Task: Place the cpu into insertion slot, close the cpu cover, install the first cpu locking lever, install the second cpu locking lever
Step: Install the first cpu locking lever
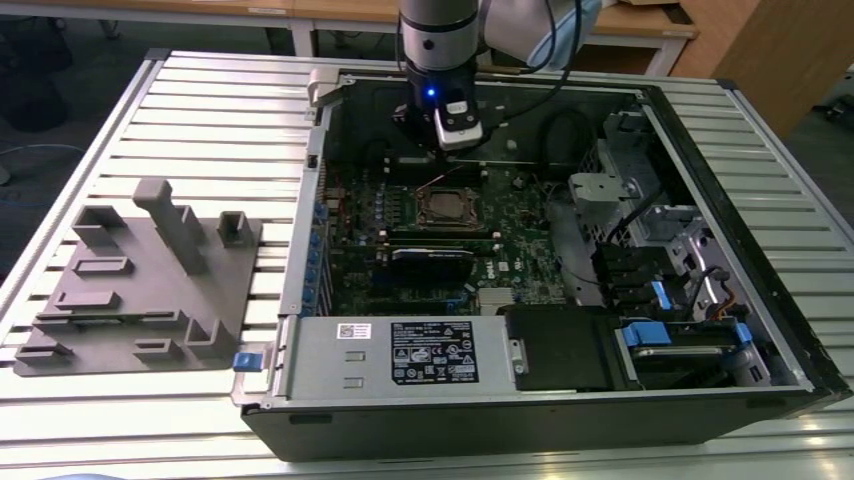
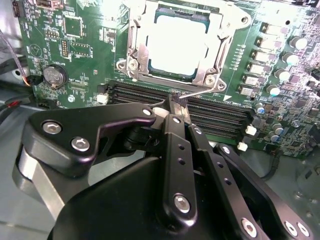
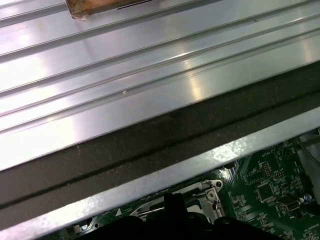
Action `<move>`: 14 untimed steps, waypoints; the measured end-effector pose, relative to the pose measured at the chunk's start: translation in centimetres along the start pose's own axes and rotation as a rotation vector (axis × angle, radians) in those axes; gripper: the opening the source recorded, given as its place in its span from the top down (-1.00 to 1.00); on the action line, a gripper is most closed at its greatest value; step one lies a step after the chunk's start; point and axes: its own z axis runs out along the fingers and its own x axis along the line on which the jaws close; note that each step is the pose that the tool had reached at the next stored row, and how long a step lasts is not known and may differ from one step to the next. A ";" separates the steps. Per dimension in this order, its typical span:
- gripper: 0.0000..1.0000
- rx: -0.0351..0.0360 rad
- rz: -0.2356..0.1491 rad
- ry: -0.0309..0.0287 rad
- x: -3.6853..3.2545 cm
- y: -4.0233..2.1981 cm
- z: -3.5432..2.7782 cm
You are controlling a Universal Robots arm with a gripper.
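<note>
Step in hand: lever stage, as I read it. The cpu [image 2: 176,44] already lies in the insertion slot [image 2: 212,79], and the cpu cover [image 2: 137,47] lies flat over it, its window framing the bright metal top.

Pincer [image 2: 176,98]: fingers clenched together, tips pressed on a thin locking lever [image 2: 202,91] just beside the socket's near edge (nothing clasped between them, as far as I can tell).

Location: socket sits mid-board on the green motherboard [image 1: 527,255] inside the open computer case [image 1: 747,260], which rests on the slatted surface [image 1: 200,110]; arm directly above.

Next move calls for: judged, a small, well-aimed push sideways and down, so the wire seats under its catch without skating onto the memory slots [image 2: 150,95].

Axis: lever's long axis angles up and away from the socket's edge; cpu lies flat, top upward.
</note>
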 end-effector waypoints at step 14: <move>0.79 -0.0020 -0.014 0.0018 0.08 0.15 0.15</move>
